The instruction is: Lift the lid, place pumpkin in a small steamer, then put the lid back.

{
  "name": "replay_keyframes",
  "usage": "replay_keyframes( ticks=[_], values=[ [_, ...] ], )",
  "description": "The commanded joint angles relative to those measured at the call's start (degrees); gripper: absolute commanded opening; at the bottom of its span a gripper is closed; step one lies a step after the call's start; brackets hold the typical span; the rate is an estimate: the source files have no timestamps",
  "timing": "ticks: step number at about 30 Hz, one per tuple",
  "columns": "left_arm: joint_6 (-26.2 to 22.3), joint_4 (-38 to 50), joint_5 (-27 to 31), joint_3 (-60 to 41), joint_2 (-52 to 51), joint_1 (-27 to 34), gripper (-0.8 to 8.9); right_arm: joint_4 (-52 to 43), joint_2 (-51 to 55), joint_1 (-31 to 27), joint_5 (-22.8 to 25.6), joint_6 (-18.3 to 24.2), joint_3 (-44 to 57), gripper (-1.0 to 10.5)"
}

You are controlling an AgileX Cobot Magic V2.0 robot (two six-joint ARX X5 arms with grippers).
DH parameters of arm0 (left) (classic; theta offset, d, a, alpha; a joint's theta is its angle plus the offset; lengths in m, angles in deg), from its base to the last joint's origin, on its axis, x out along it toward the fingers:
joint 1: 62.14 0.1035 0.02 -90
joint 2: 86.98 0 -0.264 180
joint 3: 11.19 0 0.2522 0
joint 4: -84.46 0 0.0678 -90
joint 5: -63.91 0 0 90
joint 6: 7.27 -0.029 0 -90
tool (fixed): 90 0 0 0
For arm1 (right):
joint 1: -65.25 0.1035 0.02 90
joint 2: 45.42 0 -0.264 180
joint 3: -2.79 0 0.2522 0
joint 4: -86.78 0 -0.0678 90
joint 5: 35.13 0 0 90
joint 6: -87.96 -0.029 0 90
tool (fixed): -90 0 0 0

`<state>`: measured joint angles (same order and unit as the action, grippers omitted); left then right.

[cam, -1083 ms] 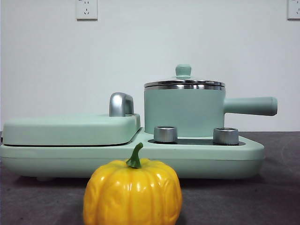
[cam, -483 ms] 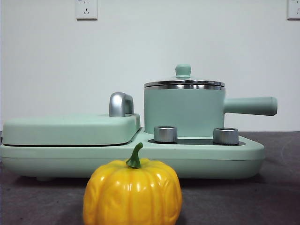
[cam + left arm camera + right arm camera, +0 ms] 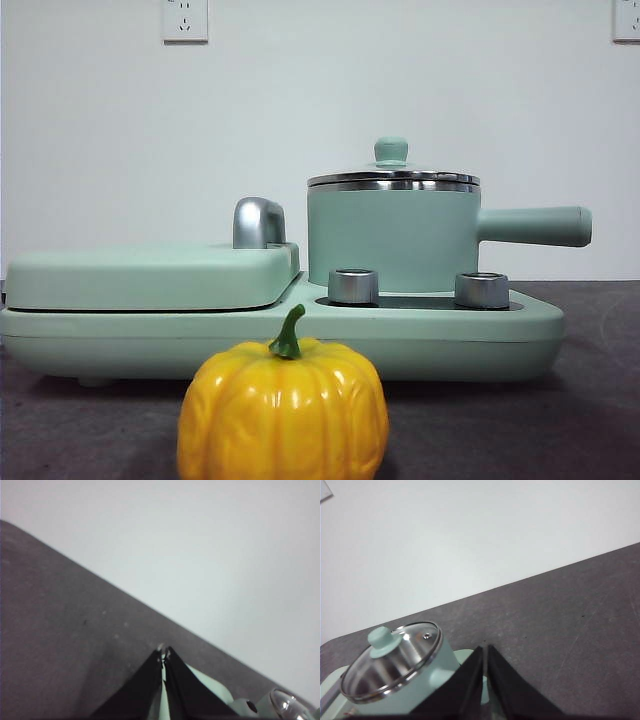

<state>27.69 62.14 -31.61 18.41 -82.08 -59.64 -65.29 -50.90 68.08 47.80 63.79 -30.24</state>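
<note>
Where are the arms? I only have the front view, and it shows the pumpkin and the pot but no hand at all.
Observer: The right hand hangs above the table beside the small steamer, jaws together, holding nothing.
Operator: Is the lid on?
Observer: Yes, the right wrist view looks down on the lid seated on the rim, and its knob is free.
Operator: And the left?
Observer: The left hand is shut and empty, near the cooker's chrome handle.
</note>
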Motion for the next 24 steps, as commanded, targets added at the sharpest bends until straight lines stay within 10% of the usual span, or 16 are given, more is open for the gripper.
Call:
replay_keyframes(
  ticks=[1, 9, 24],
  values=[
    [-5.7, -3.5, -0.1, 5.8, 2.9, 0.1, 0.1, 2.0, -2.9, 0.0, 0.2, 3.4, -4.7, 0.1],
    [-22.3, -11.4, -2.0, 19.3, 12.5, 0.0, 0.09, 5.1, -12.9, 0.0, -1.0, 17.2, -14.4, 0.1],
    [-35.4, -11.6, -13.4, 30.3, 31.4, -1.3, 0.09, 6.2, -31.1, 0.3, -14.2, 30.5, -23.1, 0.1]
  ],
)
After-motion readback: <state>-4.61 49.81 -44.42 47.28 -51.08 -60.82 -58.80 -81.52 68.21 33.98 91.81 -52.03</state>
